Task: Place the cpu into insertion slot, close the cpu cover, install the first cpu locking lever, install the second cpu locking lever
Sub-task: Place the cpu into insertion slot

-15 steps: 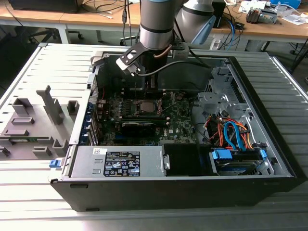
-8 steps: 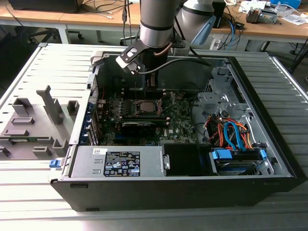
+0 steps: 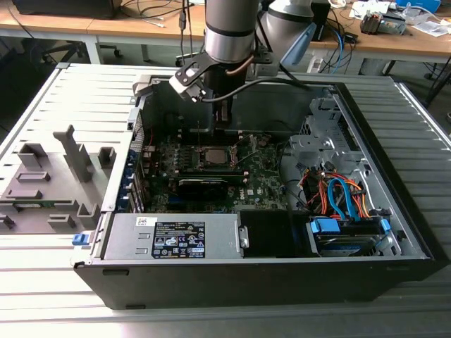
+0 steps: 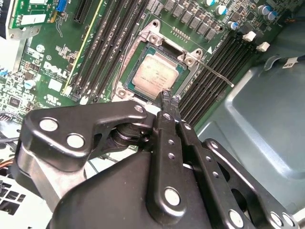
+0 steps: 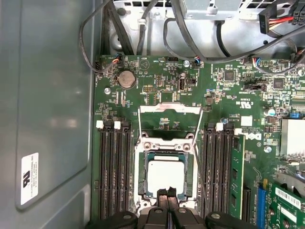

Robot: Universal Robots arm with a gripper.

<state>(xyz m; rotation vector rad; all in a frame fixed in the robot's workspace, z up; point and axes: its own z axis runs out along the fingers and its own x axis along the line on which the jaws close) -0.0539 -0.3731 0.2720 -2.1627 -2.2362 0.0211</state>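
Note:
The cpu lies flat in the insertion slot, silver top up, also seen as the cpu in the first wrist view. The cpu cover is swung open, standing up to the right of the socket in the exterior view. A thin locking lever sticks out unlatched beside the socket. My gripper is shut with nothing between its fingers, and its tips hover over the socket's edge beside the chip. In the exterior view the gripper hangs just above the socket inside the case.
Memory slots flank the socket on both sides. A black graphics card lies in front of it, then the power supply. A drive bay with blue and orange cables fills the exterior view's right. Grey fixtures stand outside the case.

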